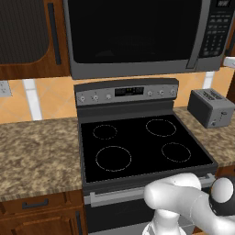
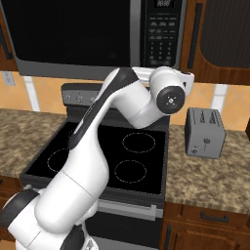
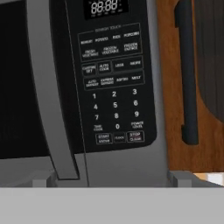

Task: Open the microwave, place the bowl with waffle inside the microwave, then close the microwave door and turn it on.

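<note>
The microwave (image 1: 137, 36) hangs above the stove with its door (image 1: 133, 30) shut. In the hand view I am close in front of its lower right part: the grey vertical door handle (image 3: 48, 87) is on the left and the button panel (image 3: 113, 87) in the middle. My gripper (image 3: 109, 181) is open with nothing between its fingertips (image 3: 40, 181), level with the microwave's bottom edge. In the right base view the arm reaches up, with the gripper (image 2: 189, 78) just under the panel (image 2: 161, 34). The bowl and the waffle are out of view.
A black stove top (image 1: 142, 147) with four burner rings lies below the microwave. A grey toaster (image 1: 210, 108) stands on the granite counter (image 1: 36, 151) to its right. A wooden cabinet door with a dark handle (image 3: 188, 74) adjoins the microwave's right side.
</note>
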Robot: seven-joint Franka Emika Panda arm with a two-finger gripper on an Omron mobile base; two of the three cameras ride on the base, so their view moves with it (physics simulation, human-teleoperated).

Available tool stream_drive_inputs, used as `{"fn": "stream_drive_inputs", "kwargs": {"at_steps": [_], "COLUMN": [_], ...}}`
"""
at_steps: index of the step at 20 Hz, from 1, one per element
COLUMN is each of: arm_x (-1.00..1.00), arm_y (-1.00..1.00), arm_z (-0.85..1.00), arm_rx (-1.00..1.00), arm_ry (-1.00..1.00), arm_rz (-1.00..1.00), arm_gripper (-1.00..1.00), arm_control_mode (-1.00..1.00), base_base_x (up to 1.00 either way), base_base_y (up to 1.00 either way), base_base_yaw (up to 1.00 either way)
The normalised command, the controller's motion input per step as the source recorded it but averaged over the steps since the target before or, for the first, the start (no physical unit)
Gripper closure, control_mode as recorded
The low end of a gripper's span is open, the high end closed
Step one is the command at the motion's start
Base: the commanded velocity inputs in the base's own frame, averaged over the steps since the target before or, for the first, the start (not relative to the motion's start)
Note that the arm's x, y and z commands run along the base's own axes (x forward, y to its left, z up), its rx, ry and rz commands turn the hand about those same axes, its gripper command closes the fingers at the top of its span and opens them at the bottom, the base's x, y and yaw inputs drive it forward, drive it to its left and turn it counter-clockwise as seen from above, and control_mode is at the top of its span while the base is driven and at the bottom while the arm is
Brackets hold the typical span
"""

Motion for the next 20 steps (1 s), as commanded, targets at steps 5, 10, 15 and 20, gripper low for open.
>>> {"fn": "stream_drive_inputs", "kwargs": {"at_steps": [5,10,15,20], "arm_x": [0.31,0.18,0.13,0.1], "arm_y": [0.0,-0.02,-0.05,-0.07], "arm_z": [-0.13,0.0,0.0,0.0], "arm_rx": [-0.01,-0.01,0.0,0.0], "arm_ry": [0.0,0.0,0.0,0.0], "arm_rz": [0.0,-0.04,-0.05,-0.07], "arm_gripper": [-1.0,-1.0,-1.0,-1.0], "arm_control_mode": [-1.0,-1.0,-1.0,-1.0], "base_base_x": [0.0,0.0,0.0,0.0], "base_base_y": [0.0,0.0,0.0,0.0], "base_base_yaw": [0.0,0.0,0.0,0.0]}}
